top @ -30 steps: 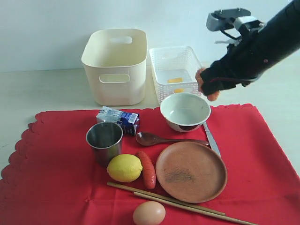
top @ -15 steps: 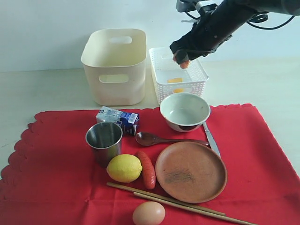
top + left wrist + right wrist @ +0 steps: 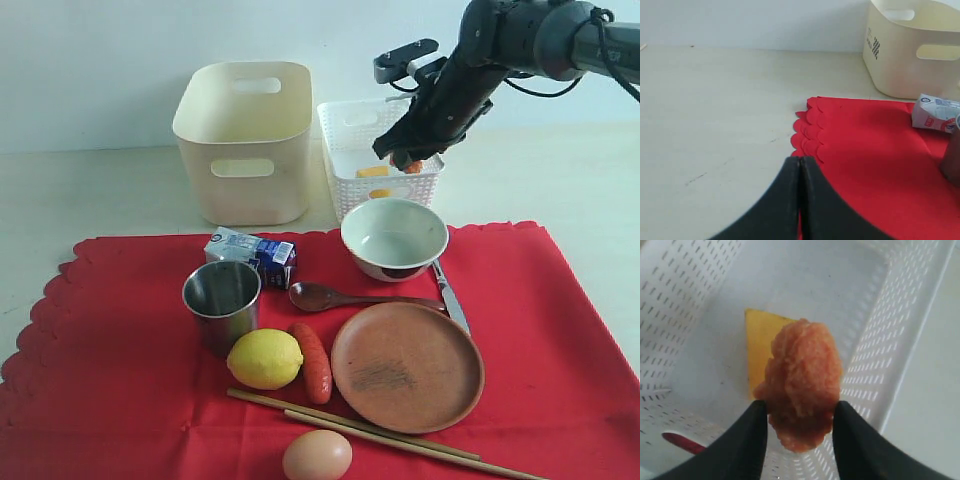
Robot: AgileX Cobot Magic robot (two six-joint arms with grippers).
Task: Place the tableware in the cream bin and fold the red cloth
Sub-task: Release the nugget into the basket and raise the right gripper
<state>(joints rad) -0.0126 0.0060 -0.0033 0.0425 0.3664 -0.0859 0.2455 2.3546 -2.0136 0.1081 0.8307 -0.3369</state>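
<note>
With the right gripper, gripped an orange morsel over the lattice basket; clenched the left gripper on nothing. Found the white bowl on the red cloth; judged it stiff, slick, breakable, best pinched at the rim

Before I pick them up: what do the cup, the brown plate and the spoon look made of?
The cup looks metal, probably steel: grey, reflective wall. The brown plate is matte, wood or clay, unclear: flat reddish-brown face. The spoon seems dark wood, its scoop slightly glossy.
</note>
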